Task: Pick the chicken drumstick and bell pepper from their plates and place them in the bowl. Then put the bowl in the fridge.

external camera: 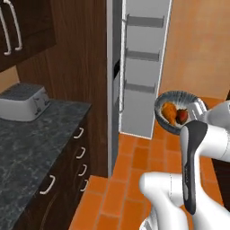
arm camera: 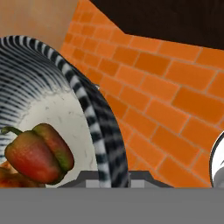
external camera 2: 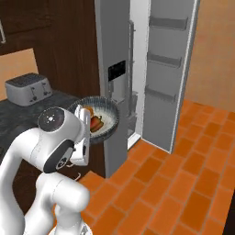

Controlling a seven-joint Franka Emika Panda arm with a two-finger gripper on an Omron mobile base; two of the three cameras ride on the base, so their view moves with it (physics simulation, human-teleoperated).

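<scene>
Progress: loading step judged complete; storing step in hand, not yet done.

Bowl (external camera: 177,112): one, dark striped outside, pale inside; lifted clear of any counter, tilted, carried in front of the open fridge (external camera 2: 114,69), beside its swung-out door (external camera: 146,67). Not yet on any shelf.

Chicken drumstick (external camera: 169,111): one, orange-brown, lying inside the bowl toward its lower wall.

Bell pepper (arm camera: 38,152): one, red with green patches, inside the bowl, touching the drumstick.

Gripper (arm camera: 114,181): one; jaws narrow, pinched on the bowl's rim, one tip either side of the wall in the hand view.

Door racks (external camera 2: 167,59): three, bare.

Toaster (external camera: 24,102): one, grey, at the back of the dark countertop (external camera: 27,148), near its left edge.

Drawer handles (external camera: 81,152): five counted down the cabinet front below the countertop's right edge.

Remaining, by judgement: carry the bowl into the fridge compartment, set it level on a shelf, release. Interior shelves too dim to count.
</scene>
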